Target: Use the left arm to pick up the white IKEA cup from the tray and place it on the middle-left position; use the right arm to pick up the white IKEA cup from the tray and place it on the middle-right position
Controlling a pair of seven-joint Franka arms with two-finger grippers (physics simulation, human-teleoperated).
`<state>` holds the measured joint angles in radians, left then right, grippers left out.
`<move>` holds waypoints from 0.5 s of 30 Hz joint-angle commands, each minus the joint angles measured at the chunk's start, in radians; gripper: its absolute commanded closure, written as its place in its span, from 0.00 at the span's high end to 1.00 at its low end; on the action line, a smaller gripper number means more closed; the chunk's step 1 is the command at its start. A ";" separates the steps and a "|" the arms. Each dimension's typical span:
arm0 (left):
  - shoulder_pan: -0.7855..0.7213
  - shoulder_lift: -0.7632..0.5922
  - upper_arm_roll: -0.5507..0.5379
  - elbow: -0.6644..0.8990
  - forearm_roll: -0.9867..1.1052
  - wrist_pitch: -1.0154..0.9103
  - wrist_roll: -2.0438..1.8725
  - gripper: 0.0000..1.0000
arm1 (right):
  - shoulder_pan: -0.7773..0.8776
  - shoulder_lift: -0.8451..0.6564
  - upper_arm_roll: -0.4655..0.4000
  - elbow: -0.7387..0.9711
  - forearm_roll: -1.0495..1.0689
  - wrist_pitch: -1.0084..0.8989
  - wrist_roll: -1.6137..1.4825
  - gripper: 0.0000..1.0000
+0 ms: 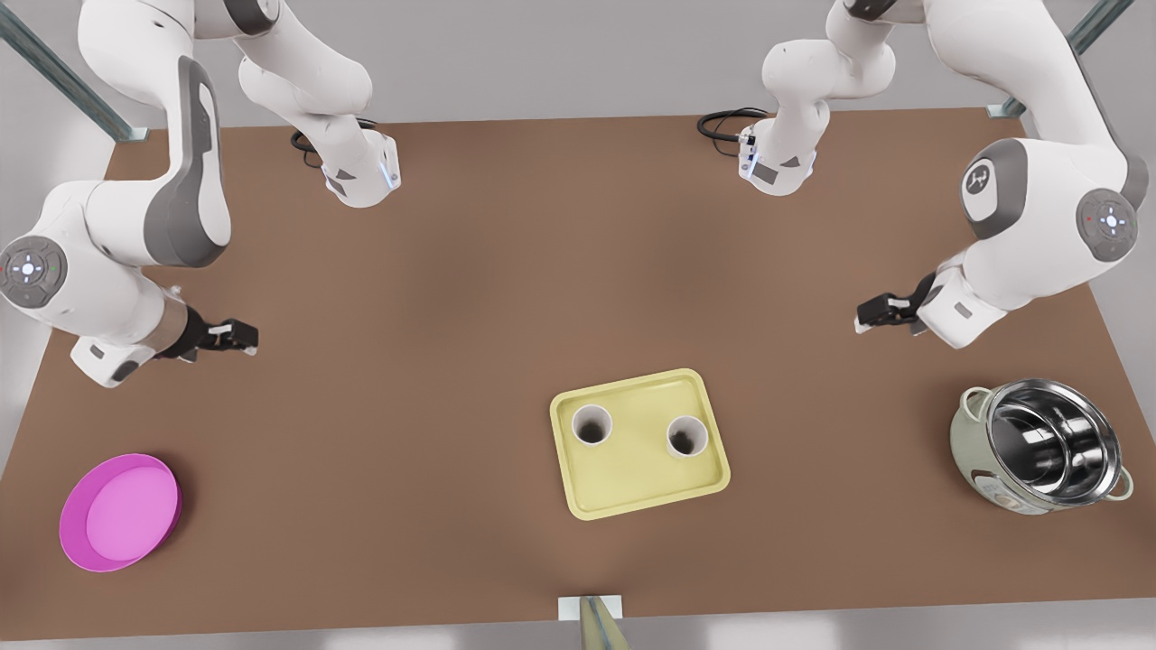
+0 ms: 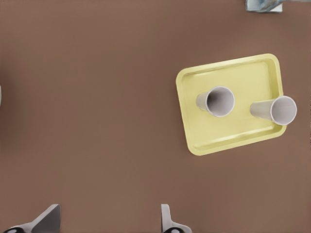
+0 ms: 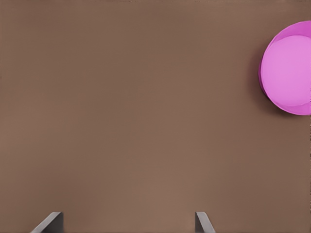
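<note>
Now, your left gripper (image 1: 865, 318) hangs over the plain brown table (image 1: 470, 298) on the front view's right, its fingers (image 2: 167, 221) spread wide with nothing between them; your right gripper (image 1: 246, 338) hangs over the table on the front view's left, fingers (image 3: 204, 221) likewise parted and empty.

Look ahead of the left gripper (image 2: 109, 213) and off to one side; there lies the pale yellow rectangular tray (image 2: 194, 121) with rounded corners and a low rim, flat on the table and well apart from the fingers. Both white IKEA cups stand upright on it, mouths open upward; the nearer white cup (image 2: 216, 101) sits toward the tray's near short rim, and the farther white cup (image 2: 277, 110) stands close to the tray's far short rim. From the front view you see the same tray (image 1: 632, 492) between the two grippers and nearer the table's front edge, with the nearer cup (image 1: 686, 437) on the side facing the left gripper and the farther cup (image 1: 592, 424) on the side facing the right one; the cups do not touch each other.

Ahead of the right gripper (image 3: 127, 218) the table is bare brown, and a round magenta bowl (image 3: 289, 73) sits off to one side, well apart from the fingers; the front view puts that bowl (image 1: 122, 510) near the table's front corner. Beyond the left gripper, away from the tray, a pale green cooker with a shiny steel inner pot (image 1: 1039, 447) rests on the table.
</note>
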<state>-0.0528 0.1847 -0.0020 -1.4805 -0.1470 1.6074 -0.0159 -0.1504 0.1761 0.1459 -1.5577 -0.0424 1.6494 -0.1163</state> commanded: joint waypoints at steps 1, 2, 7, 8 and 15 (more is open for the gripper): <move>-0.013 -0.005 0.000 -0.012 -0.002 0.077 0.011 1.00 | 0.002 -0.004 0.001 0.001 0.001 0.072 -0.036 1.00; -0.022 -0.001 0.000 -0.003 -0.002 0.080 0.013 1.00 | 0.006 -0.009 0.008 -0.001 0.004 0.073 -0.017 1.00; -0.205 0.166 -0.006 0.129 0.086 0.135 -0.188 1.00 | 0.175 0.094 0.017 0.001 -0.002 0.164 0.155 1.00; -0.249 0.235 -0.006 0.172 0.086 0.210 -0.266 1.00 | 0.213 0.146 0.017 0.027 -0.002 0.164 0.185 1.00; -0.332 0.567 -0.001 0.345 0.133 0.496 -0.417 1.00 | 0.362 0.362 0.017 0.171 -0.001 0.230 0.371 1.00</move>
<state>-0.3858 0.7380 -0.0044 -1.1418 -0.0271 1.9426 -0.1712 0.1969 0.5303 0.1625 -1.3895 -0.0438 1.8175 0.0070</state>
